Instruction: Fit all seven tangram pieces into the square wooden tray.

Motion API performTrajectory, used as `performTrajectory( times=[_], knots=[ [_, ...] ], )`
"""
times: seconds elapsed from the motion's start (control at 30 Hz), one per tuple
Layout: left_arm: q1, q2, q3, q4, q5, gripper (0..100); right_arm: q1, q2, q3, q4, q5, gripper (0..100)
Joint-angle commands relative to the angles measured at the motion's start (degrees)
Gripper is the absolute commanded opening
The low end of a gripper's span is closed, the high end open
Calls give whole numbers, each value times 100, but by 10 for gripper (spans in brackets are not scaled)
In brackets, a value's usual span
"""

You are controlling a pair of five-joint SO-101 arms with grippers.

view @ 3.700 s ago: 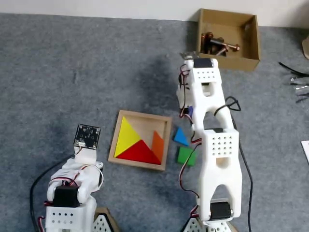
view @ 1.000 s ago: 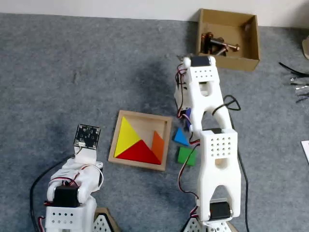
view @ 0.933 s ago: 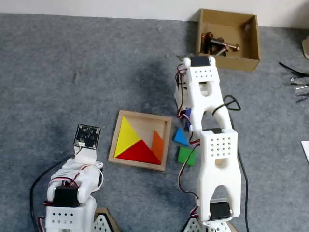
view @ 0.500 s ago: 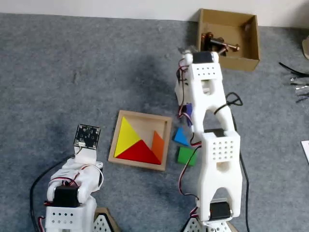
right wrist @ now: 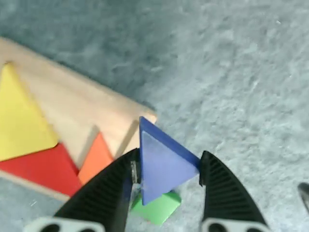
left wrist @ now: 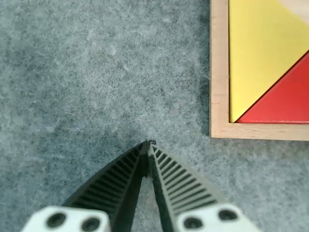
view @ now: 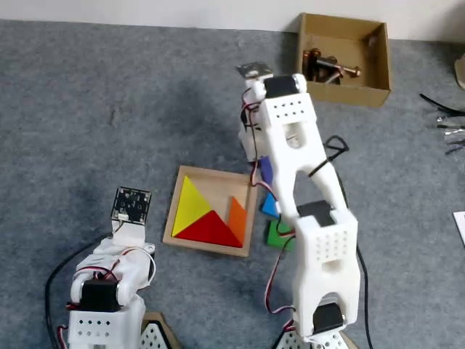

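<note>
Right gripper (right wrist: pixel 167 169) is clamped on a dark blue triangle (right wrist: pixel 157 159), held above the corner of the wooden tray (right wrist: pixel 87 108) and beyond the light blue triangle. Yellow triangle (view: pixel 190 203), red triangle (view: pixel 211 229) and orange piece (view: pixel 237 212) lie in the tray. Left gripper (left wrist: pixel 148 145) is pinched closed and empty, over the carpet (left wrist: pixel 96 72) just beside the tray.

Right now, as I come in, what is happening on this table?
A tangram puzzle is partly done. The right hand holds a dark blue triangle off the mat, near a corner of the wooden tray. In the tray already lie a yellow triangle, a red triangle and an orange parallelogram. A light blue triangle and a green piece wait on the grey mat beside the tray. The left hand is shut and empty, near the tray's other side.
</note>
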Motion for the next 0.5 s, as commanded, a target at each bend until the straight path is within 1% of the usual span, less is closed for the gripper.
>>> performTrajectory(
  times=[0.0, 0.23, 0.47],
  knots=[
    [-57, -31, 110, 26, -53, 5, -242, -954, 259, 110, 70, 145],
    [-57, -31, 110, 26, -53, 5, -752, -1771, 1437, 66, 624, 145],
    [-57, -31, 110, 26, -53, 5, -778, -1903, 1710, 57, 782, 145]
  ],
)
